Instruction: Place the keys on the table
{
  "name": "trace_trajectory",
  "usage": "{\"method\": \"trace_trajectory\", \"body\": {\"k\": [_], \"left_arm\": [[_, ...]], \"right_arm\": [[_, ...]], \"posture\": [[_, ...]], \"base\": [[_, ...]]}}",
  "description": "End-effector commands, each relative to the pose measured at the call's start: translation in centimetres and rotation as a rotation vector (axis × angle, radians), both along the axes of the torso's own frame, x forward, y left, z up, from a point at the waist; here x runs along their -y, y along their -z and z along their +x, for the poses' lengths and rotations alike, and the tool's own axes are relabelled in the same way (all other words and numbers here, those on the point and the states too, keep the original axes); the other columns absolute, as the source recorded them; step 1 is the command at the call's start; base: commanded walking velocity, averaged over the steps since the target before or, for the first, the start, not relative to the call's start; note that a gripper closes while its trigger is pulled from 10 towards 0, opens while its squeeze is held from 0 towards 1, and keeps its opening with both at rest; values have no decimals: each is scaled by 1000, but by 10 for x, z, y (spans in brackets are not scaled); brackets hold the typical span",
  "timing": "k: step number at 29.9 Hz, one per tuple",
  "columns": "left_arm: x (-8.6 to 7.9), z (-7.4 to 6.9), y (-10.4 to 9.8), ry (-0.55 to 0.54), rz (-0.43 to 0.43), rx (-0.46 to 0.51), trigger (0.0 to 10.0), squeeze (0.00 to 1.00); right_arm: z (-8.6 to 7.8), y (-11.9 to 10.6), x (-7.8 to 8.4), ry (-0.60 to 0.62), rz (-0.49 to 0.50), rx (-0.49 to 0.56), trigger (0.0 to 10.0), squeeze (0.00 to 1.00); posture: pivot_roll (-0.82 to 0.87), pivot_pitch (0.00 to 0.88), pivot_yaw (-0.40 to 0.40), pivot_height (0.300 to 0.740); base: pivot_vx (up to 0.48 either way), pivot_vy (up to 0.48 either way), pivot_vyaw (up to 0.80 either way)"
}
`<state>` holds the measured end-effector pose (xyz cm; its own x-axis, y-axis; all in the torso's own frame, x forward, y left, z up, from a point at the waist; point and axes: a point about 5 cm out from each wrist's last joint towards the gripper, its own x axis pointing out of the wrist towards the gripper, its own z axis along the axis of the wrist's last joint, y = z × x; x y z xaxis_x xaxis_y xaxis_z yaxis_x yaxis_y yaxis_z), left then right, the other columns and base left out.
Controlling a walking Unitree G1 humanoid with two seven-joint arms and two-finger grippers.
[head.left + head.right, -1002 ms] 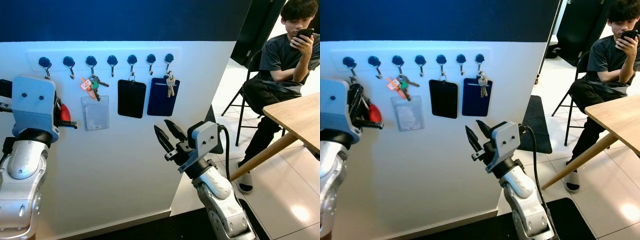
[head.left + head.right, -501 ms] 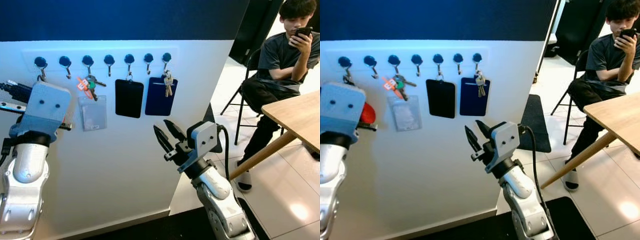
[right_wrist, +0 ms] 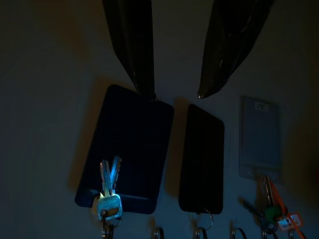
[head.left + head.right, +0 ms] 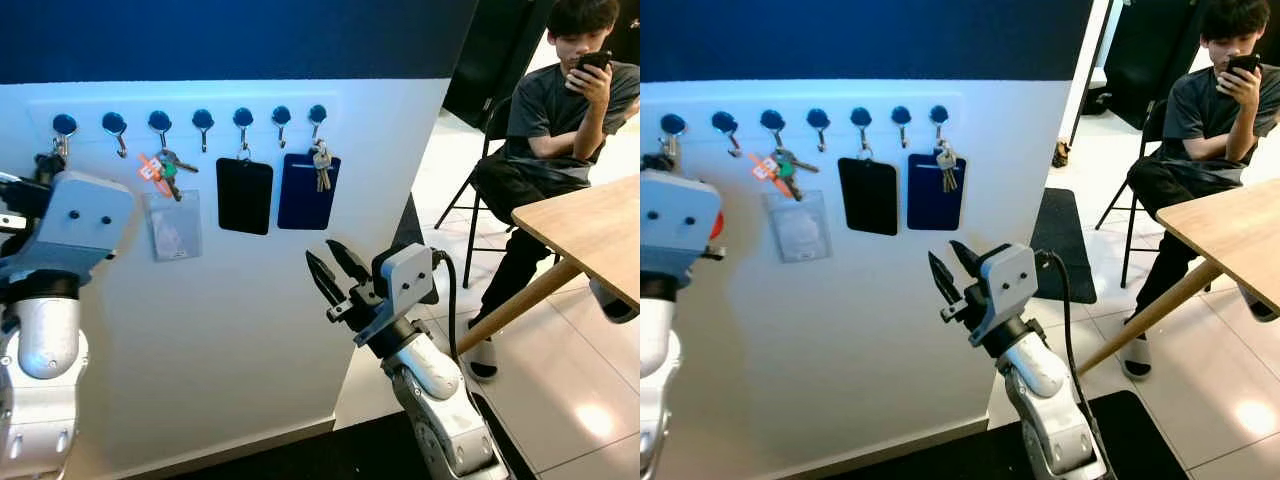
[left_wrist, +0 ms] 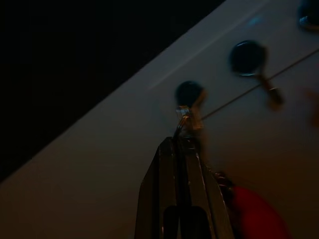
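White wall (image 4: pixel 250 320) with a row of hooks (image 4: pixel 203 120): the left gripper (image 5: pixel 180 149), fingers pinched together on the keys (image 5: pixel 185 117), works at the far-left hook. Right gripper (image 4: pixel 330 272) hovers with fingers apart. Next, I'd say: lift the ring clear, then turn toward the table (image 4: pixel 590 225).

Stands close ahead: a white wall (image 4: pixel 250 330) topped by a dark blue band (image 4: pixel 240 38). Carries a row of blue-capped hooks (image 4: pixel 203 121) along its upper part. Ends at a corner on the right, opening onto a glossy pale tiled floor (image 4: pixel 570 400) with bright reflections. Lies just past the corner: a dark mat (image 4: pixel 1064 246). Juts in from the right edge: a light wooden table (image 4: pixel 590 228) on a slanted leg. Sits behind it on a black folding chair (image 4: pixel 480 205): a person (image 4: pixel 545 120) in dark clothes, holding a phone.
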<state>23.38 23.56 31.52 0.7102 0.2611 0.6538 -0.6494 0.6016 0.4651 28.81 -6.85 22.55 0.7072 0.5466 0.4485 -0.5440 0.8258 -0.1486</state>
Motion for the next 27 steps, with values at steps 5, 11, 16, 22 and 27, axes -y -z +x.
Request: {"method": "trace_trajectory", "body": {"k": [5, 11, 16, 22, 27], "left_arm": [[-9, -1, -2, -80, 34, 5, 10000, 0], [-14, -2, 1, -108, 24, -9, 10000, 0], [-21, -1, 4, -81, -184, 11, 10000, 0], [-25, -1, -5, -121, -112, 46, 10000, 0], [-26, 0, -6, -142, -65, 45, 10000, 0]], "right_arm": [[-1, 6, 1, 10, -9, -21, 10000, 0], [-2, 5, 1, 13, -8, -20, 10000, 0], [-3, 7, 2, 18, -9, -24, 10000, 0], [-2, 6, 2, 19, -9, -23, 10000, 0], [-2, 6, 1, 18, -10, -22, 10000, 0]], "posture": [[195, 161, -31, 740], [191, 166, -27, 740], [188, 170, -25, 740], [189, 168, -28, 740], [191, 168, -23, 740]], "base": [[0, 0, 0], [0, 0, 0], [0, 0, 0], [0, 0, 0], [0, 0, 0]]}}
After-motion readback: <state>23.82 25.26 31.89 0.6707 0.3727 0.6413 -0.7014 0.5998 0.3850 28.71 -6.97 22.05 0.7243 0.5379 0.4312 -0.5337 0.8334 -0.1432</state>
